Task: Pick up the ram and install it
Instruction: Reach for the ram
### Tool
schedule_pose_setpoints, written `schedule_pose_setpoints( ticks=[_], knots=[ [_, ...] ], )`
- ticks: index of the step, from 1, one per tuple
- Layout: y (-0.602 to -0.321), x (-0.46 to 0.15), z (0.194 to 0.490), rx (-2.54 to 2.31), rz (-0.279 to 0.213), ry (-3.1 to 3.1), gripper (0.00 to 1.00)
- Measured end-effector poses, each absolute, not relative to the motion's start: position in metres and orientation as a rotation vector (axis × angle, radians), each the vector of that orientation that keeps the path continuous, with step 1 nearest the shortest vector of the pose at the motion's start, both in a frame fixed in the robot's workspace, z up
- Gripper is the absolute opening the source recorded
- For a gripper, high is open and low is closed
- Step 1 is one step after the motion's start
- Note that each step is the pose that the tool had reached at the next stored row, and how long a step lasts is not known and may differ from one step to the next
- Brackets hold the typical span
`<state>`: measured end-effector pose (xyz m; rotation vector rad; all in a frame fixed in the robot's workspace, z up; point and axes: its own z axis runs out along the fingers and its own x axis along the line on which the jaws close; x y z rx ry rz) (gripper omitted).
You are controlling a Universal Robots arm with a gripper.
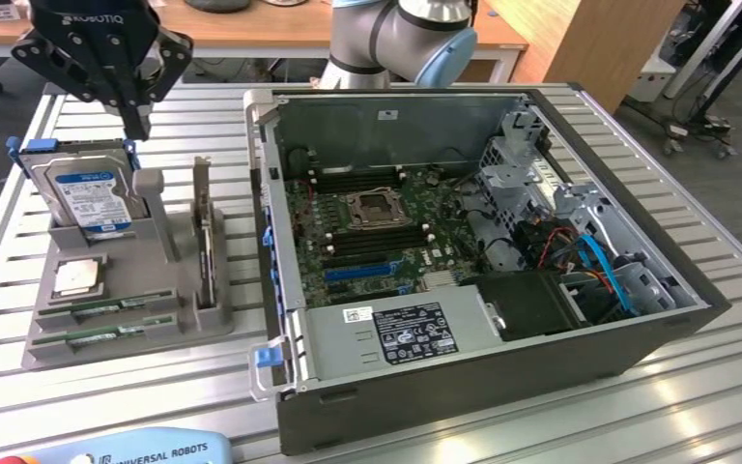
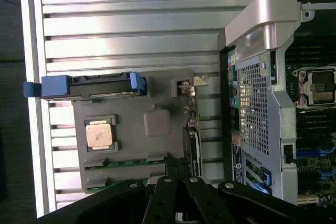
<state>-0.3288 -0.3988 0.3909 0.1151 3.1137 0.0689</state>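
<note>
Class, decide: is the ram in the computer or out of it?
Out: the ram lies in the grey holder beside the computer case.

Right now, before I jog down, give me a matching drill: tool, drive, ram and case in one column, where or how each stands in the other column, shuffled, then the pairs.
1. tool
2. drive
3. ram
4. case

A. lid off, on the exterior view's right
B. standing upright in the holder
C. lying in the holder's slots, at the end nearest the exterior camera
D. shut, holding nothing, up above the holder

Pairs: 1-D, 2-B, 3-C, 4-A
</note>
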Motion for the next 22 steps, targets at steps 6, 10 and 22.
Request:
schedule_pose_setpoints(
  ticks=[6,10,22],
  knots=[
    [-0.3989,-0.3307,0.3909,0.115,0.069,3.114,0.10],
    [-0.3988,-0.3316,0.3909,0.115,0.069,3.114,0.10],
    [-0.3989,-0.3346,0.3909,0.115,0.069,3.114,0.10]
  ],
)
